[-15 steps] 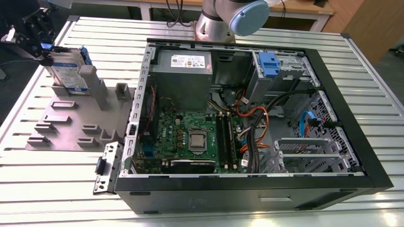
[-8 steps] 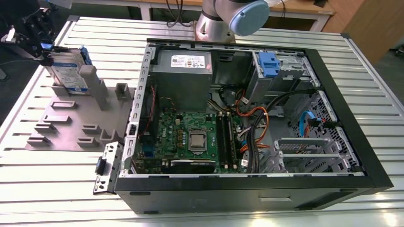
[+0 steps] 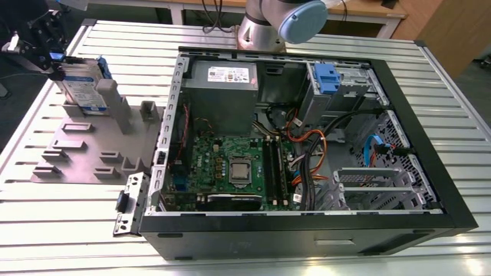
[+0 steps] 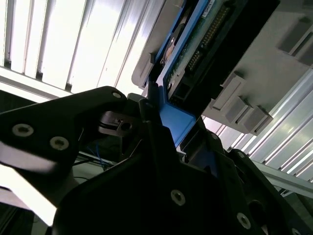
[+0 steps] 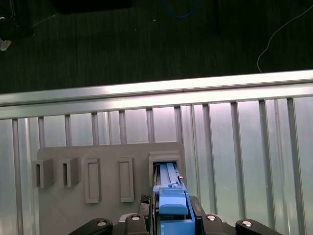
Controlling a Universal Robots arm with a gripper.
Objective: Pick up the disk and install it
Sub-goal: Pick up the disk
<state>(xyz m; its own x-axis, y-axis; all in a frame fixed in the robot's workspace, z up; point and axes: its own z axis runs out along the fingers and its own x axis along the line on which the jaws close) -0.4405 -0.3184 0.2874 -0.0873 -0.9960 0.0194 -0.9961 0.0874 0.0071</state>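
Slatted aluminium table [image 3: 429, 86]. The disk [image 3: 80, 86] stands on edge in the grey holder [image 3: 84, 144], end slot, at the exterior view's left. The gripper [image 5: 171, 214] looks clamped on its blue end handle [image 5: 172, 196], a sound grip point. I judge it rigid, weighty and shock-sensitive. The open PC case [image 3: 429, 190] holds another blue-tabbed drive [image 3: 326, 77].

surface: ribbed metal table [image 3: 449, 92] | on it: open computer case [image 3: 307, 236] — grey slotted holder [image 3: 84, 146] beside it
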